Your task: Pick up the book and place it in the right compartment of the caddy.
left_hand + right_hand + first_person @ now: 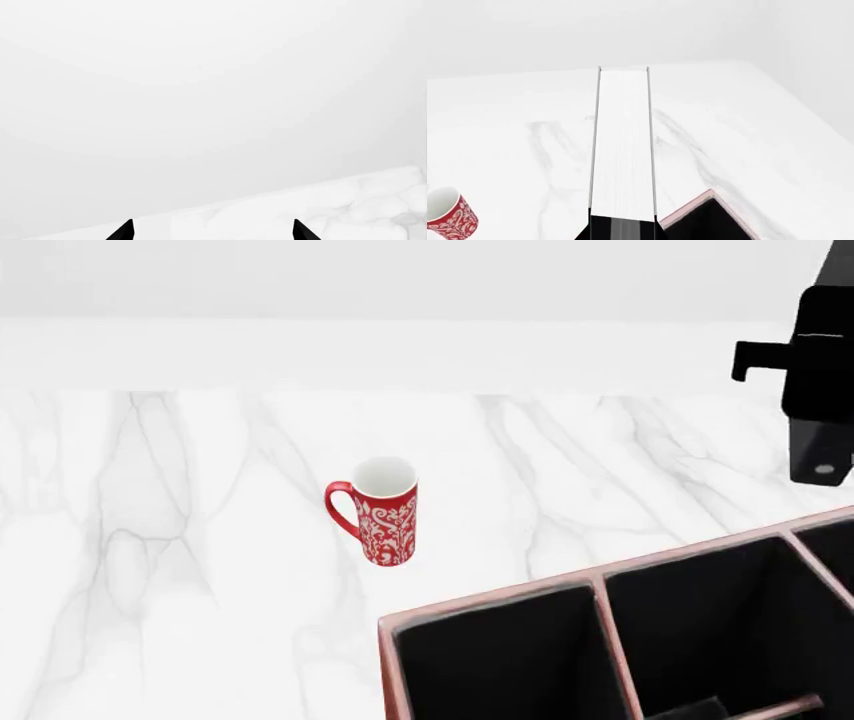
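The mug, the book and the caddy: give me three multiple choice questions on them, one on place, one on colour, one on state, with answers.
1. Where does the mug stand?
A. Inside the caddy
B. On the marble table, apart from the caddy
C. On the book

2. What colour lines the caddy compartments?
A. Black
B. White
C. Green

3. What is the state of the book?
A. Lying flat on the table
B. Inside a compartment
C. Held up in the right end effector

Answers: B, the head view shows bare table between mug and caddy. A, the compartments look black inside pink rims. C, the right wrist view shows its white page edges raised above the table.
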Controlling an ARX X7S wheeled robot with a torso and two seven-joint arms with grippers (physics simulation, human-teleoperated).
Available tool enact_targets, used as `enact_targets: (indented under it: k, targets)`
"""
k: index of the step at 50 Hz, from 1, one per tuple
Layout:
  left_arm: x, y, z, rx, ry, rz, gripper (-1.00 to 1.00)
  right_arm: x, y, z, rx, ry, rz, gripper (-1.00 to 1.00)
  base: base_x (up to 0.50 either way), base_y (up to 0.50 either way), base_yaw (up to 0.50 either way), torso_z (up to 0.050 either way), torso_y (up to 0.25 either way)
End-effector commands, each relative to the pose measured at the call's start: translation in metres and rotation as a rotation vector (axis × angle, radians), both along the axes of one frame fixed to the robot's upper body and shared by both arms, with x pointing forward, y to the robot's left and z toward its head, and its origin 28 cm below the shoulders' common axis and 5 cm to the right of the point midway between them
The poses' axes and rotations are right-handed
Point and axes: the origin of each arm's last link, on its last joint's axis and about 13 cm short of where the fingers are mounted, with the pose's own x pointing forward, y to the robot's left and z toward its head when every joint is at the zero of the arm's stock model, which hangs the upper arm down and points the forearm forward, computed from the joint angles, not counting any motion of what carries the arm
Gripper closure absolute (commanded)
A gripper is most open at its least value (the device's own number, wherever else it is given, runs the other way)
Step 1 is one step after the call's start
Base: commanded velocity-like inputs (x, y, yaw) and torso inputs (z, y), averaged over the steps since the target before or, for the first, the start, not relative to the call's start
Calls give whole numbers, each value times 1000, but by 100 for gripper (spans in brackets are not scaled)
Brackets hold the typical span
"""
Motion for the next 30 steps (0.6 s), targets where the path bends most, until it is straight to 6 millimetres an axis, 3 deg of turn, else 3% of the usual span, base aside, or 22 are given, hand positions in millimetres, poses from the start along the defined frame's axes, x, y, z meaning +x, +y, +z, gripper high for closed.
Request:
enact_targets:
  k: [1,4,5,13,30]
  targets:
    - [0,0,-1,-3,1,-1,-100,-17,-22,3,27,-27,-157,100,0,0,0,0,0]
    - [2,0,-1,-2,3,-4,-100,-21,-24,9,35,-18,-186,100,0,0,0,0,4]
    - [3,0,-2,-3,2,-6,-100,-22,-25,12,66,-68,-310,100,0,0,0,0,0]
    - [1,0,-3,-5,4,-3,-100,-24,-31,19,89,-10,-308,100,0,0,0,0,1]
    - [0,0,-4,-6,7,-3,-100,-16,-49,16,134,42,-449,100,0,0,0,1,1]
